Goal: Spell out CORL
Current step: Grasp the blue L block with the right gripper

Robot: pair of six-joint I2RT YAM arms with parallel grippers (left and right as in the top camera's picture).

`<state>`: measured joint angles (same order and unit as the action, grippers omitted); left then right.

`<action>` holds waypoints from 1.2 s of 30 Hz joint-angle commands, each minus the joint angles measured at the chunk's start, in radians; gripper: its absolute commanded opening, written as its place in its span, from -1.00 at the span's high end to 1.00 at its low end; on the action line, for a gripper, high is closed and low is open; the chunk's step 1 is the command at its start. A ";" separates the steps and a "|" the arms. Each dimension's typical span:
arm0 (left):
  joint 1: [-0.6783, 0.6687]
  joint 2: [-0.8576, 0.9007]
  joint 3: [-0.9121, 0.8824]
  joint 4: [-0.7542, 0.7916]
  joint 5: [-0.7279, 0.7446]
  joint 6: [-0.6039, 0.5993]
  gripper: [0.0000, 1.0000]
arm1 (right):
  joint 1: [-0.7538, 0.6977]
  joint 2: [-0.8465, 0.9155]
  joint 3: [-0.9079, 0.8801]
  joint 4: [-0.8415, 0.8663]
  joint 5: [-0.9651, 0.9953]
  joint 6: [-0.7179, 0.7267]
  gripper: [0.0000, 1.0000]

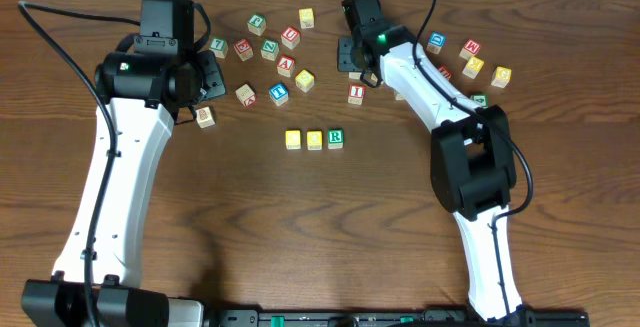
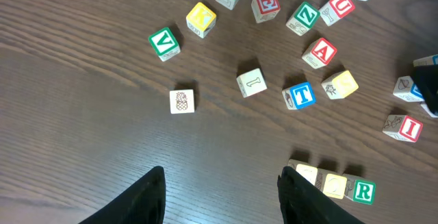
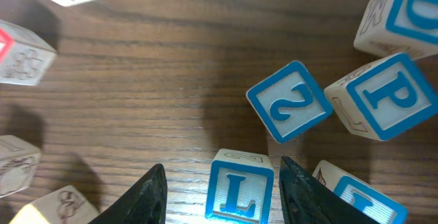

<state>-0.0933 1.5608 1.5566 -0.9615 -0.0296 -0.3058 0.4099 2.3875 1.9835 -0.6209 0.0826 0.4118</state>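
Two yellow-topped cubes (image 1: 293, 139) (image 1: 314, 139) and the green "R" cube (image 1: 335, 138) stand in a row at the table's middle. They also show at the lower right of the left wrist view, with the "R" cube (image 2: 363, 191) at the right end. The blue "L" cube (image 3: 236, 190) rests on the table between the open jaws of my right gripper (image 3: 220, 190); the right jaw is close to it and the left jaw is apart. In the overhead view my right gripper (image 1: 350, 57) hides that cube. My left gripper (image 2: 220, 186) is open and empty over bare wood, left of the row.
Many loose letter cubes lie across the far part of the table. A blue "2" cube (image 3: 287, 102) and a blue "P" cube (image 3: 383, 95) sit just beyond the "L" cube. A blue "T" cube (image 2: 299, 95) and a pineapple cube (image 2: 181, 101) lie ahead of my left gripper.
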 commanded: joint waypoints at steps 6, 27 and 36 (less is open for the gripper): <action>0.004 0.008 0.009 0.001 -0.008 0.017 -0.04 | 0.004 0.062 0.014 0.020 0.016 -0.010 0.10; 0.004 0.008 0.009 0.002 -0.008 0.017 -0.04 | 0.003 -0.025 0.014 -0.027 0.017 -0.053 0.57; 0.004 0.008 0.009 0.001 -0.008 0.017 -0.04 | 0.006 -0.223 0.014 -0.181 0.000 -0.062 0.57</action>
<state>-0.0933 1.5616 1.5566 -0.9611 -0.0296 -0.3058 0.4099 2.2692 1.9839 -0.7712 0.0853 0.3630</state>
